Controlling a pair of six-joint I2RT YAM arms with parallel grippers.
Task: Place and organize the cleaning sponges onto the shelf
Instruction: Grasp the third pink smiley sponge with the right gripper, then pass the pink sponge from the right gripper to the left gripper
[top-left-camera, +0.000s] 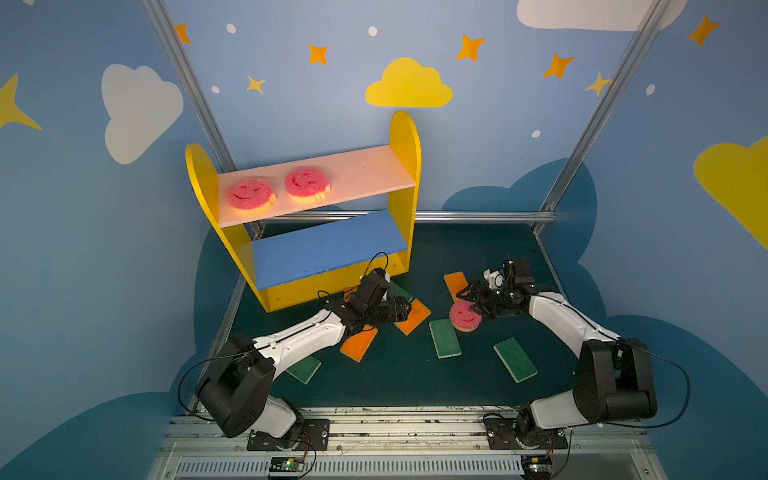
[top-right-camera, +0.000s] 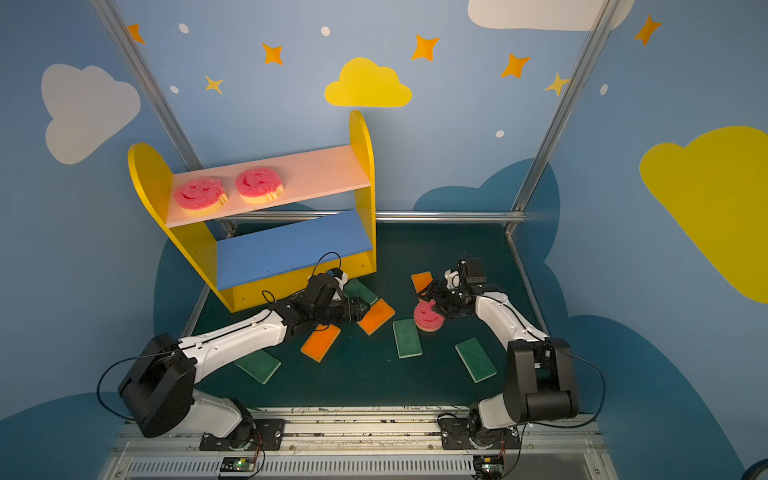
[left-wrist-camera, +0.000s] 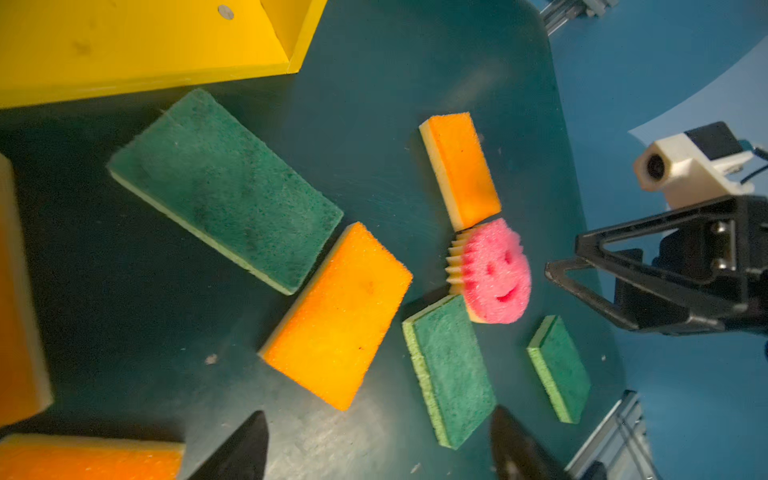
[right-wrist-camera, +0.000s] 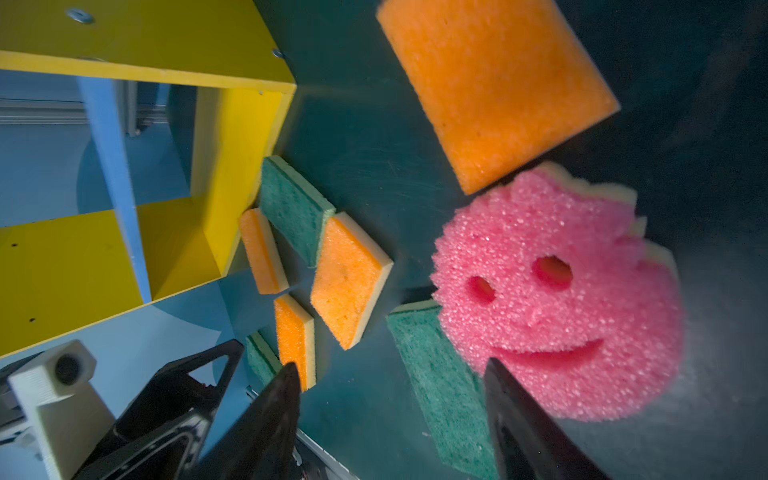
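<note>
Pink foam, round and smiling: the last loose pink smiley sponge (right-wrist-camera: 557, 291) lies face up on the dark green desk (top-left-camera: 395, 382), off to one side of the right claw (right-wrist-camera: 392, 363). That claw's jaws stand apart and grip nothing. One finger overlaps the sponge's edge, and we cannot tell whether it touches.

We judge the step in hand to be picking up this sponge. The next move calls for sliding the claw sideways until its jaws straddle the sponge, then closing and lifting toward the shelf (top-left-camera: 405, 137), well ahead of the claw.

The left claw (left-wrist-camera: 378, 413) hangs low, its jaws also apart and empty, with an orange sponge (left-wrist-camera: 338, 316) just ahead.

We count:
- **Pink, three:** two (top-left-camera: 250, 195) (top-left-camera: 306, 184) sit side by side on the shelf's pink upper board (top-left-camera: 365, 170), and one is on the desk.
- **Orange, four, all on the desk:** that one, another (left-wrist-camera: 461, 170) just beside the pink sponge, and a pair (right-wrist-camera: 262, 249) (right-wrist-camera: 295, 336) near the left claw.
- **Green, four, all on the desk:** one (top-right-camera: 360, 291) beside the left claw, one (top-left-camera: 444, 338) touching the pink sponge, and one behind each claw (top-left-camera: 303, 368) (top-left-camera: 515, 359).
</note>
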